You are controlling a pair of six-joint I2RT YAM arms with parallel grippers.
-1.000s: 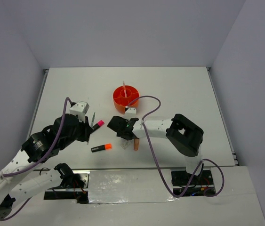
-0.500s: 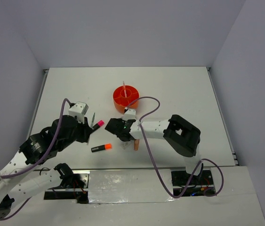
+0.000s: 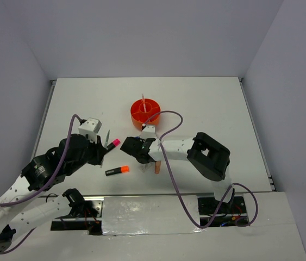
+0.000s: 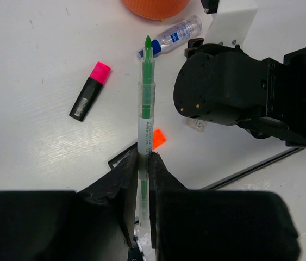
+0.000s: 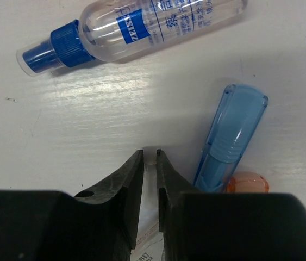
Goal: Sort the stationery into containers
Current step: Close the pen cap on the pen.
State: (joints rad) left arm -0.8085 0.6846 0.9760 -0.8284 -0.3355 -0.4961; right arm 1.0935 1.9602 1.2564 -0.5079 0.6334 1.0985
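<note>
Though indistinct overhead, left jaws tight on green pen [image 4: 146,103], right jaws on white sliver [image 5: 146,239]

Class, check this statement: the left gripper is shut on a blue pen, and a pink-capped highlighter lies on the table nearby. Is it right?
Not quite. The pen in the left gripper is green, not blue, as the left wrist view shows. The rest stands: the gripper is shut on it, and the pink-capped highlighter lies on the table nearby.
</note>
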